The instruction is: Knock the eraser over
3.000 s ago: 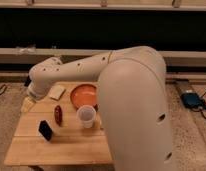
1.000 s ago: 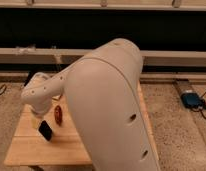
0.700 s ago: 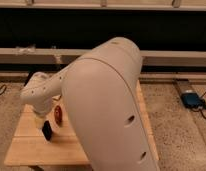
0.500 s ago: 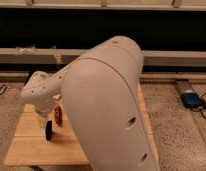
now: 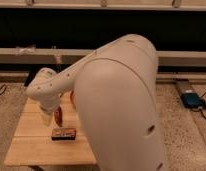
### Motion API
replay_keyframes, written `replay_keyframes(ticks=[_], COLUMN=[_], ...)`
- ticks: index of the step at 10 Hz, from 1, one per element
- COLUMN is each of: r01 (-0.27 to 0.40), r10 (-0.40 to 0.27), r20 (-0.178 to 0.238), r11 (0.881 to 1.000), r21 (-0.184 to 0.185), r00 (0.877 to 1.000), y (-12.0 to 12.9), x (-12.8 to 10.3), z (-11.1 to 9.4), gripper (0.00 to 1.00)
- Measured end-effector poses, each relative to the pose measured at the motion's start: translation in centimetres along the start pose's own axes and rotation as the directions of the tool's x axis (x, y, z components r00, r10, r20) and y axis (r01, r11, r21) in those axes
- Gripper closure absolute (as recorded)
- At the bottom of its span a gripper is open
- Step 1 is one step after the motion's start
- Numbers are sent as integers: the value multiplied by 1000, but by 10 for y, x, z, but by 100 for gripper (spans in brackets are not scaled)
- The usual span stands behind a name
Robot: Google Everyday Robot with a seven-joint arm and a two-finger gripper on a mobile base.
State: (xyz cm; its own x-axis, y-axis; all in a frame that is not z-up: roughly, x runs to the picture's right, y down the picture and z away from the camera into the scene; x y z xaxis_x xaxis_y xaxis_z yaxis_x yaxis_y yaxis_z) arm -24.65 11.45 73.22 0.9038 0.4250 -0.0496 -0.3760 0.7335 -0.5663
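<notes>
The eraser point(image 5: 63, 133) lies flat on the wooden table point(image 5: 31, 147), near the front left, with its orange-brown broad face up and a black edge around it. My gripper point(image 5: 46, 118) hangs at the end of the white arm point(image 5: 116, 100), just above and to the left of the eraser, close to it. A dark red oval object point(image 5: 58, 115) sits right beside the gripper, behind the eraser. The big white arm hides the right half of the table and whatever stands there.
A sliver of an orange bowl point(image 5: 72, 98) shows at the arm's edge. A dark wall with a long ledge point(image 5: 26, 54) runs behind the table. A blue device point(image 5: 191, 99) lies on the speckled floor at the right.
The eraser stood upright and dark on the table; now it lies flat with its orange-brown face up. The gripper has come down and to the right, next to it.
</notes>
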Motion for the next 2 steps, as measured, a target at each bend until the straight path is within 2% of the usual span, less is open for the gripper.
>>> replay_keyframes(ticks=[2], r01=[29], r10=[-18], r20=[100], r11=[993], r21=[-113], r00=[995], y=[1], x=[-16], z=[-17], gripper=[20])
